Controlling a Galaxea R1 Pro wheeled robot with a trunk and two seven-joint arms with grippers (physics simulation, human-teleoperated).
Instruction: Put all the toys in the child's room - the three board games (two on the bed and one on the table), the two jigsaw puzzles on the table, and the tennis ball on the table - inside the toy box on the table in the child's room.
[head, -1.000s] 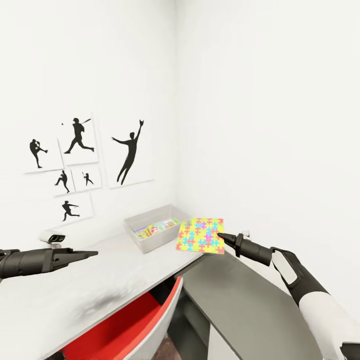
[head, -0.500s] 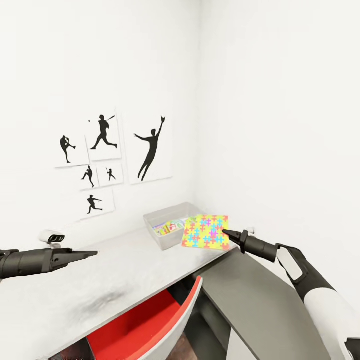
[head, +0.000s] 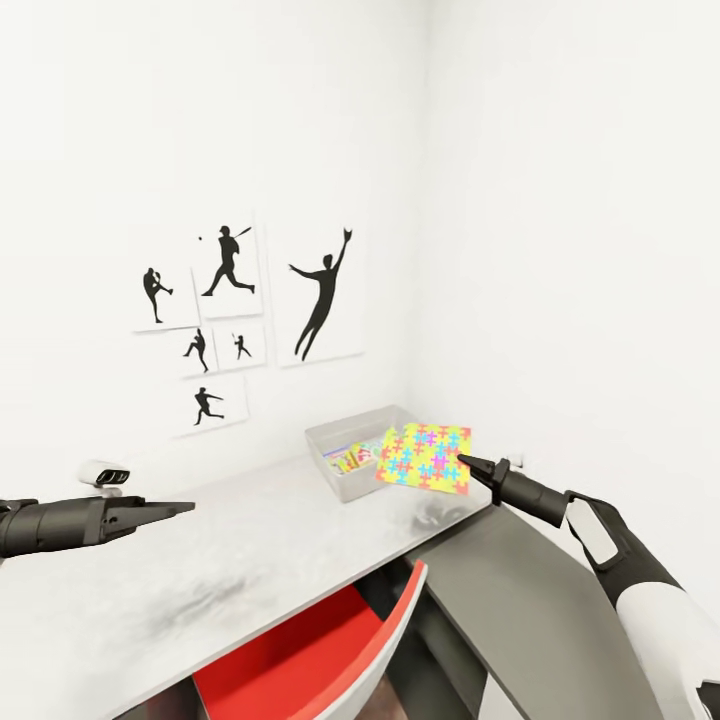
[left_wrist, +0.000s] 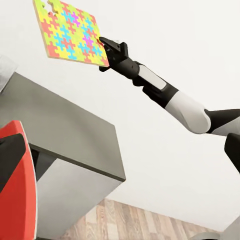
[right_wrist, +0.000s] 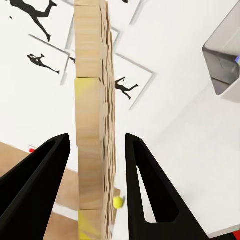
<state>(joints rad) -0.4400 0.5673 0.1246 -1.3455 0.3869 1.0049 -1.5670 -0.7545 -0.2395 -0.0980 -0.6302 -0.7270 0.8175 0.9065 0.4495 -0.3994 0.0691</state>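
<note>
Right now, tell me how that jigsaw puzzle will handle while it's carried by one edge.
The jigsaw puzzle looks stiff: held by one edge in the right tool, it stays flat without sagging. It is probably light, being a thin slab. The edge-on grip looks narrow, so it could pivot or slip if swung.

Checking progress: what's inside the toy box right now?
The toy box holds at least one colourful game box; the jigsaw puzzle in the right tool hides the rest.
</note>
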